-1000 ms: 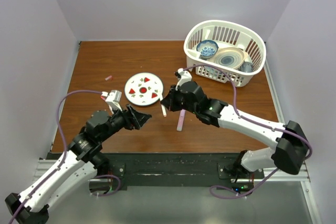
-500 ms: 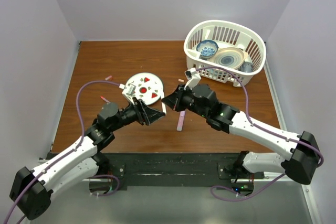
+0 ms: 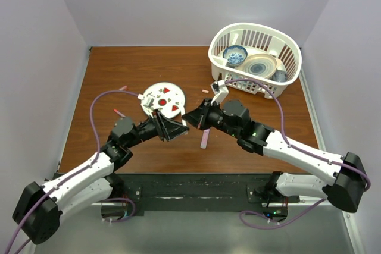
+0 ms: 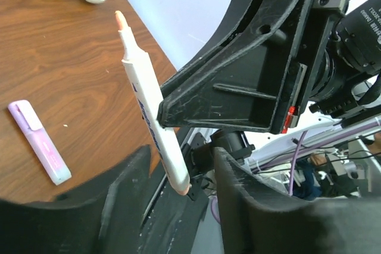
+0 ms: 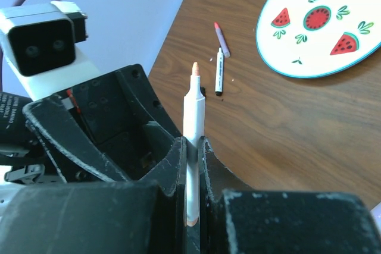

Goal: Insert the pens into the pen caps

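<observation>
My right gripper (image 5: 191, 144) is shut on the white pen (image 5: 193, 102) and holds it above the table with its orange tip uncovered. My left gripper (image 4: 181, 154) is open, and its fingers (image 4: 128, 188) flank the pen's lower end (image 4: 176, 176) with a gap still showing. In the top view the two grippers, left (image 3: 174, 128) and right (image 3: 191, 117), meet in mid-table. The thicker pale pink pen (image 3: 204, 138) lies on the wood below them. A thin white pen (image 5: 219, 71) with a black end and a purple pen with a red tip lie side by side. Small pink caps (image 3: 205, 91) rest at the left (image 3: 123, 88) and near the plate.
A white plate with watermelon prints (image 3: 152, 95) lies just behind the grippers. A white basket (image 3: 238, 81) holding bowls and dishes stands at the back right. Purple cables loop off both wrists. White walls close in the table on three sides.
My left arm has swung right up to the right gripper, and its jaws have narrowed around the pen's lower end. The right gripper has shifted slightly, still gripping the white pen.
</observation>
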Robot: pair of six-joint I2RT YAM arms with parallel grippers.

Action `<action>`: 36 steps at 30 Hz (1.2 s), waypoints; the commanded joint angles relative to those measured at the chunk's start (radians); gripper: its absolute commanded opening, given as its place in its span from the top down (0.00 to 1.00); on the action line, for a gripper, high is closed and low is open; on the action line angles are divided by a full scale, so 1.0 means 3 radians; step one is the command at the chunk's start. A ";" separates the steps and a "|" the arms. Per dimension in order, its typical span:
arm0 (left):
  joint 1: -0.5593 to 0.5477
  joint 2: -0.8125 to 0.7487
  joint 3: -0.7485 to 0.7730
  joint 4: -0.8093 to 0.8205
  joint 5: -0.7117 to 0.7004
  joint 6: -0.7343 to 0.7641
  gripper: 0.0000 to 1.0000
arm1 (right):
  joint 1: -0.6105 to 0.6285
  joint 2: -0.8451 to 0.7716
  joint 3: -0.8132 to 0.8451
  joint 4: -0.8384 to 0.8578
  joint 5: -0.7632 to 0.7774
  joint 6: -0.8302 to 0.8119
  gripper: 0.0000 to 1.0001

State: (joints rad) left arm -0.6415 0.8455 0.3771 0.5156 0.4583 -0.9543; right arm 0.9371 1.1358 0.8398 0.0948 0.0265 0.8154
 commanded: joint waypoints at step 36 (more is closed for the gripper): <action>0.0134 -0.0808 0.1065 -0.2869 -0.1312 0.2194 1.00 | -0.0950 0.1862 0.2538 -0.2254 0.0397 -0.2625 0.57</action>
State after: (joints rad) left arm -0.6086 0.6456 0.6640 -0.2790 0.1474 -0.4320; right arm 0.6682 1.5581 1.4914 -0.4431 0.0635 0.1551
